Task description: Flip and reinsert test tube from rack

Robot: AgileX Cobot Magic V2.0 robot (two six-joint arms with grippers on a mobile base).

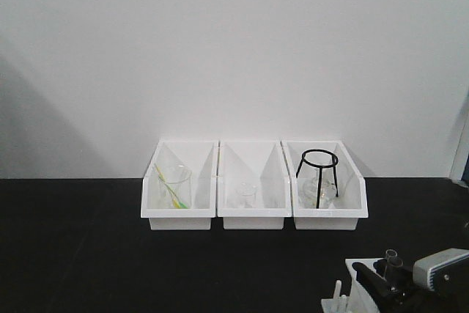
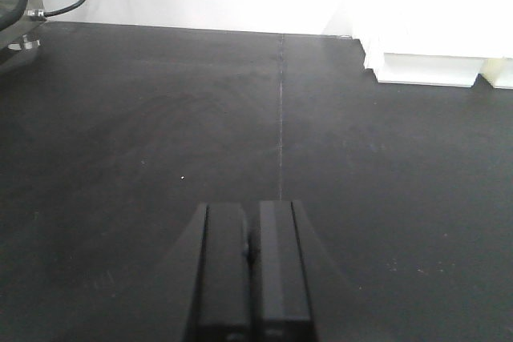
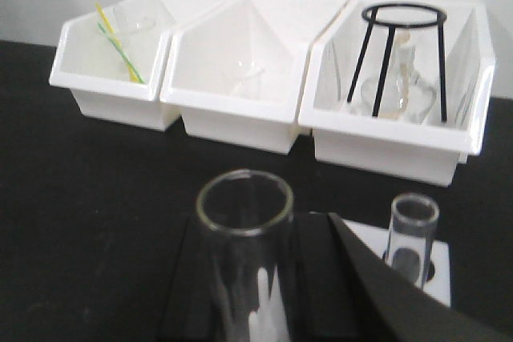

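Note:
In the right wrist view, my right gripper (image 3: 255, 230) is shut on a clear glass test tube (image 3: 244, 278), whose rimmed open end points up between the black fingers. A second clear tube (image 3: 413, 234) stands in a hole of the white rack (image 3: 439, 266) just to the right. In the front view, the rack (image 1: 360, 273) sits at the bottom right with the right gripper (image 1: 392, 285) over it and a tube rim (image 1: 393, 257) showing above the fingers. My left gripper (image 2: 250, 234) is shut and empty, low over the black table.
Three white slant-fronted bins (image 1: 255, 214) stand in a row at the back: the left holds a beaker with green and yellow sticks (image 1: 174, 187), the middle a small beaker (image 1: 245, 194), the right a black wire tripod over a flask (image 1: 319, 177). A white bin corner (image 2: 425, 66) is ahead of the left gripper.

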